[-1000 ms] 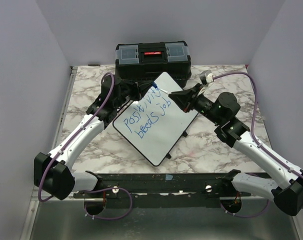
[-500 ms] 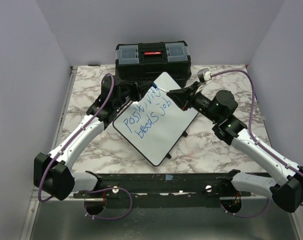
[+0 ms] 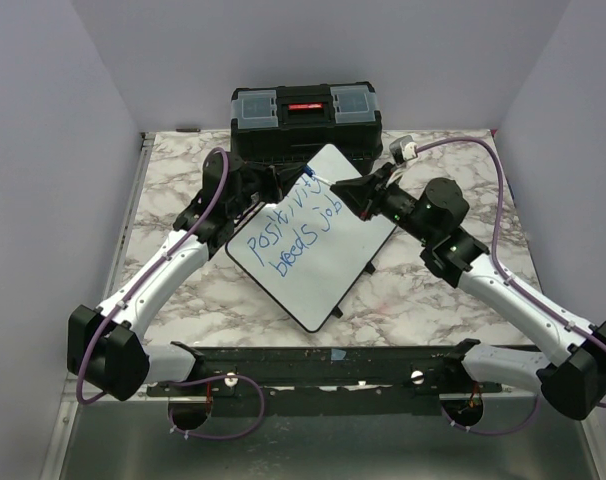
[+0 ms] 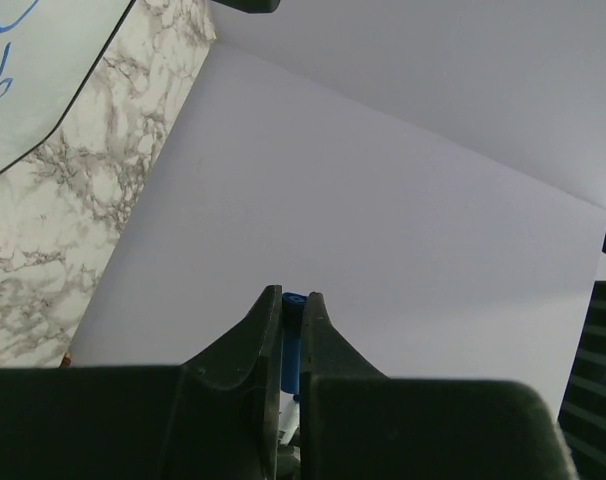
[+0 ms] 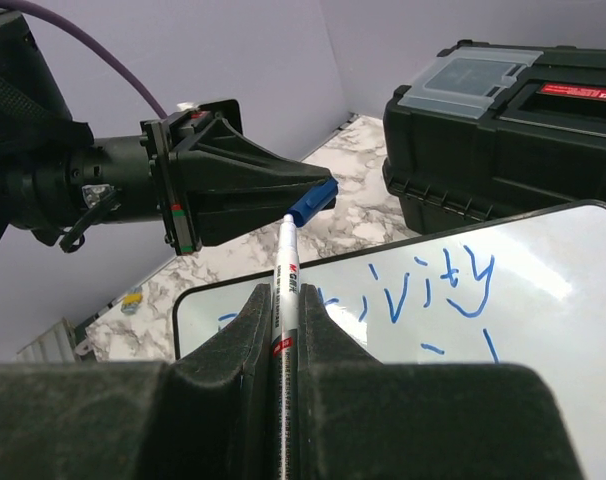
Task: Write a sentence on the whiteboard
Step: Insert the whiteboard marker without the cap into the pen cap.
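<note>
Above the glossy white whiteboard (image 3: pixel 323 275): capping!
Blue plastic cap (image 5: pixel 313 203) pinched in left gripper (image 4: pixel 291 298), slim white marker (image 5: pixel 286 262) clamped in right gripper (image 5: pixel 284 296); off-line, tip could miss and slip.

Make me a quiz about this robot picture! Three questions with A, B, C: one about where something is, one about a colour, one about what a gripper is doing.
1. Where is the black toolbox?
A. Behind the whiteboard, at the far edge of the table.
B. Under the table.
C. On top of the whiteboard.

2. What colour is the sentence?
A. Red.
B. Green.
C. Blue.

3. What is the right gripper doing?
A. Hanging open.
B. Shut on the marker.
C. Shut on the toolbox.

Answers:
1 A, the top view shows it just past the board.
2 C, the letters are blue.
3 B, it pinches the white marker.
</note>
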Controlling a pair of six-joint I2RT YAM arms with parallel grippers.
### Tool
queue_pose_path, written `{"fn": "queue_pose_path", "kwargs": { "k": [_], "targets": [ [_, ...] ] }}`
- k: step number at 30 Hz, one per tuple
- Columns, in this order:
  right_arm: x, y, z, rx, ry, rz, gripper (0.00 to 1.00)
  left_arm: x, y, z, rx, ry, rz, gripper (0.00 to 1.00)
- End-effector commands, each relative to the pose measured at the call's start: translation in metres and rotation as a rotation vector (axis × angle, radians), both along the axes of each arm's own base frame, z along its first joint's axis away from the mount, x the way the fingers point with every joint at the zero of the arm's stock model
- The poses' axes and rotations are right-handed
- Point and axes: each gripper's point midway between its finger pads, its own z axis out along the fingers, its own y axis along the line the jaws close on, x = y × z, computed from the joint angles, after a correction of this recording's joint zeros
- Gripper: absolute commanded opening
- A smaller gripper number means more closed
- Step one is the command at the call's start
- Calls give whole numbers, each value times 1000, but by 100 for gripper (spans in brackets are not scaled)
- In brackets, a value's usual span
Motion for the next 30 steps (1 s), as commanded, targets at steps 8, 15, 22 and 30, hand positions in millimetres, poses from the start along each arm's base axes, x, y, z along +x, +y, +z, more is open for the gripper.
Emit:
{"fn": "queue_pose_path", "kwargs": {
  "k": [8, 15, 22, 30],
  "targets": [
    [10, 3, 15, 38, -16, -34, 1, 0, -2, -6, -76, 79, 4, 0],
    [14, 3, 11, 32, -5, -44, 1, 0, -4, -5, -78, 74, -4, 0],
    [23, 3, 7, 27, 21, -79, 1, 1, -5, -5, -70, 66, -11, 0],
    [31, 5, 3, 15, 69, -104, 1, 3, -5, -8, -57, 66, -8, 0]
  ]
}}
